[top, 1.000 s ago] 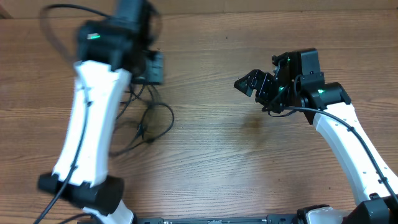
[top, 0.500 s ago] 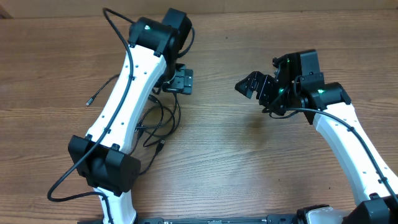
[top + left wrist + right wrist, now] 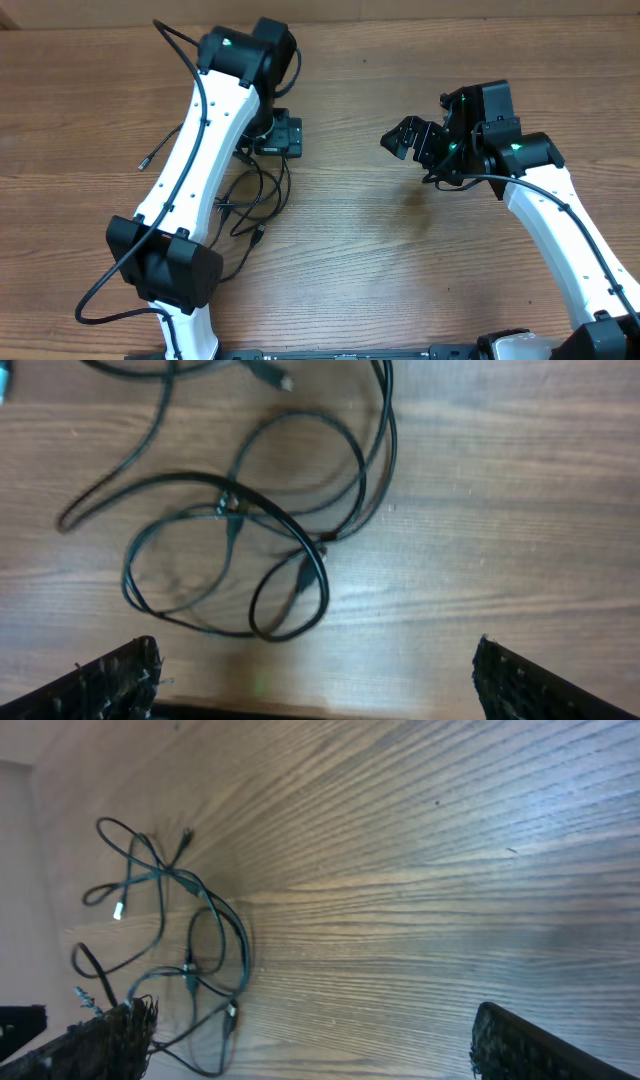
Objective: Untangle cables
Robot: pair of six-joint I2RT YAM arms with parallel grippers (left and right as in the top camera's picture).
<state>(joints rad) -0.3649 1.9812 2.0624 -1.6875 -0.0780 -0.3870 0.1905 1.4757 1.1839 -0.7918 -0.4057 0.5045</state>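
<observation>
1. Locate the cables (image 3: 252,195) on the left half of the wooden tabletop (image 3: 400,270). They are thin black cords lying flat in loose, overlapping loops.
2. Note that the left arm (image 3: 190,170) crosses over part of the bundle in the overhead view. You cannot see every strand there.
3. Observe 1 cord running out to the left of that arm. It ends in a small silvery plug (image 3: 143,160), apart from the main loops.
4. Check the left hand (image 3: 276,137). It hangs over the end of the bundle farthest from the robot's base.
5. Confirm its state in the left wrist view. The 2 fingers (image 3: 115,678) sit at opposite edges of the picture, spread wide. Nothing lies between them, so the hand is released and grasps no cord.
6. In the same view, note that the loops cross one another on the wood ahead of the fingers.
7. Check the right hand (image 3: 405,140). It hangs over bare wood on the right half, well apart from the cables.
8. Confirm its state in the right wrist view. The fingers stand wide with nothing between them, so this hand is also released and empty. The cables appear at the far left of that picture.
</observation>
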